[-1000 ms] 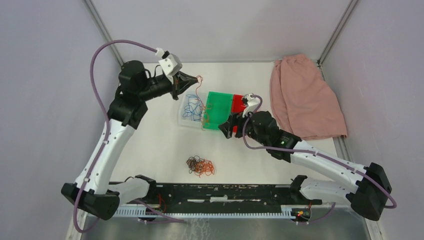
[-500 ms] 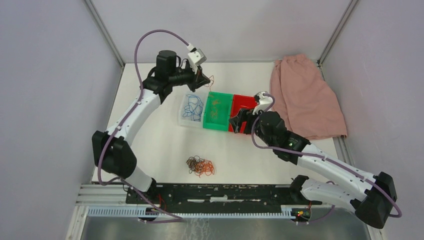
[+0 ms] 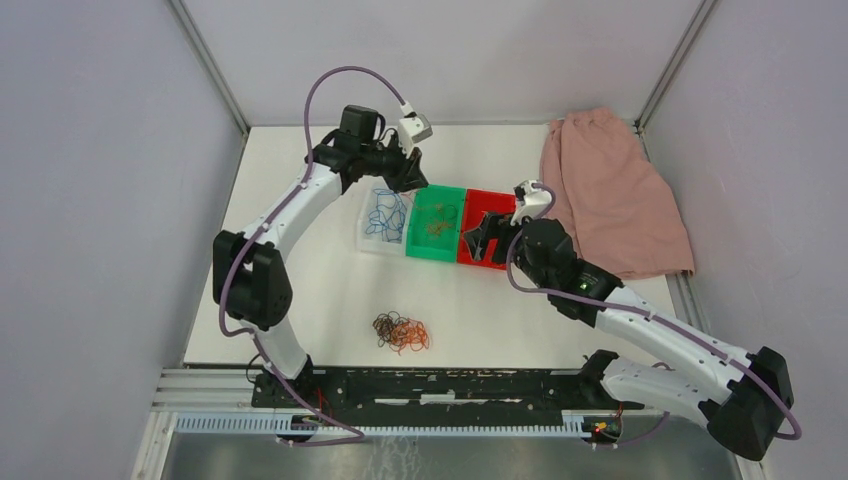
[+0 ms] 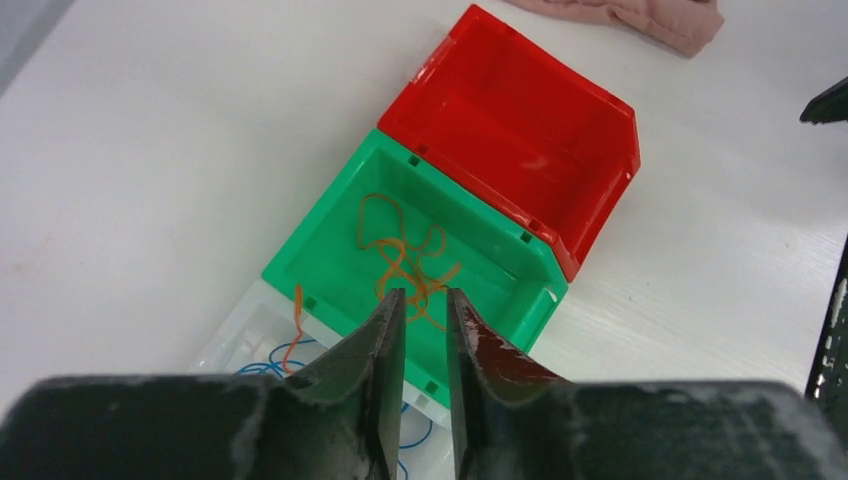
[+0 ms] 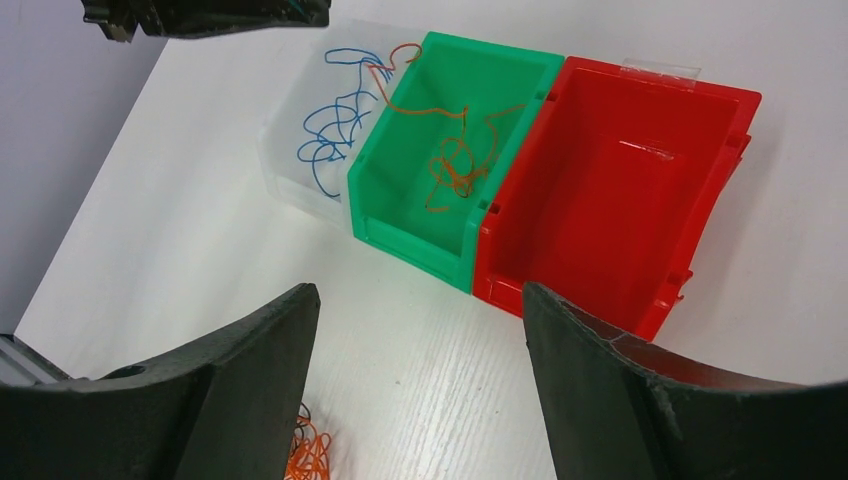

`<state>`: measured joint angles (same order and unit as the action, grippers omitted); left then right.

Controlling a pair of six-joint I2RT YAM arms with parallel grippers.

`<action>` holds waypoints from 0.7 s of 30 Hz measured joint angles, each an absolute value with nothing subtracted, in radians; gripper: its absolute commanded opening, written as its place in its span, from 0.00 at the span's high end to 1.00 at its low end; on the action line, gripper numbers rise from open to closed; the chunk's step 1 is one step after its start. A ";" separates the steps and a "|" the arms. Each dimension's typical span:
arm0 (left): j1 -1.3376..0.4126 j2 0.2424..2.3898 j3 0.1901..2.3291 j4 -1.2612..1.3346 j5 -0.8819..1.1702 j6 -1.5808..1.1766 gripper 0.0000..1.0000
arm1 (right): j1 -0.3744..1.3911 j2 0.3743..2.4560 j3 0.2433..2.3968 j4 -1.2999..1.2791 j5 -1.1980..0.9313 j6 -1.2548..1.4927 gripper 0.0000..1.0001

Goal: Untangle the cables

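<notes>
Orange-red cables (image 4: 400, 260) lie loose in the green bin (image 4: 330, 215); one strand hangs over its wall into the clear bin. Blue cables (image 5: 330, 130) lie in the clear bin (image 3: 368, 238). A tangle of orange and dark cables (image 3: 402, 332) lies on the table near the front and shows in the right wrist view (image 5: 305, 455). My left gripper (image 4: 425, 293) hovers above the green bin (image 3: 418, 245), jaws slightly apart and holding nothing. My right gripper (image 5: 420, 295) is wide open and empty, above the red bin (image 5: 620, 200).
The three bins stand side by side at the table's middle back. The red bin (image 3: 470, 255) holds nothing. A pink cloth (image 3: 610, 195) lies at the back right. A black rail (image 3: 430, 385) runs along the front edge. Grey walls close in both sides.
My left gripper swung right from beside the clear bin to above the green bin; the orange cable that hung from it now lies in the green bin. My right gripper shifted slightly towards the red bin.
</notes>
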<state>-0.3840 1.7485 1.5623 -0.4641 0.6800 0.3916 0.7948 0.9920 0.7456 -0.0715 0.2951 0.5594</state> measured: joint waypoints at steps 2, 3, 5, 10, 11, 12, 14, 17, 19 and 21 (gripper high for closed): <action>-0.388 1.758 1.562 -0.493 0.678 0.398 0.56 | 0.789 0.992 0.746 -0.076 0.294 0.559 0.19; -0.389 1.761 1.562 -0.503 0.676 0.403 0.55 | 0.788 0.992 0.746 -0.077 0.294 0.559 0.19; -0.390 1.765 1.564 -0.525 0.670 0.406 0.54 | 0.784 0.992 0.746 -0.081 0.293 0.560 0.19; -0.390 1.767 1.608 -0.575 0.659 0.406 0.53 | 0.783 0.992 0.746 -0.094 0.292 0.560 0.19; -0.390 1.766 1.618 -0.579 0.659 0.406 0.53 | 0.783 0.992 0.746 -0.096 0.291 0.560 0.19; -0.390 1.766 1.628 -0.585 0.659 0.407 0.53 | 0.783 0.992 0.746 -0.096 0.289 0.560 0.17; -0.390 1.763 1.633 -0.601 0.659 0.414 0.52 | 0.782 0.999 0.748 -0.096 0.279 0.559 0.15; -0.385 1.760 1.642 -0.656 0.649 0.418 0.44 | 0.778 1.069 0.792 -0.102 0.236 0.534 0.13; -0.373 1.758 1.656 -0.693 0.648 0.418 0.37 | 0.773 1.171 0.870 -0.115 0.200 0.508 0.14; -0.347 1.747 1.670 -0.727 0.649 0.416 0.34 | 0.765 1.301 0.984 -0.133 0.157 0.481 0.16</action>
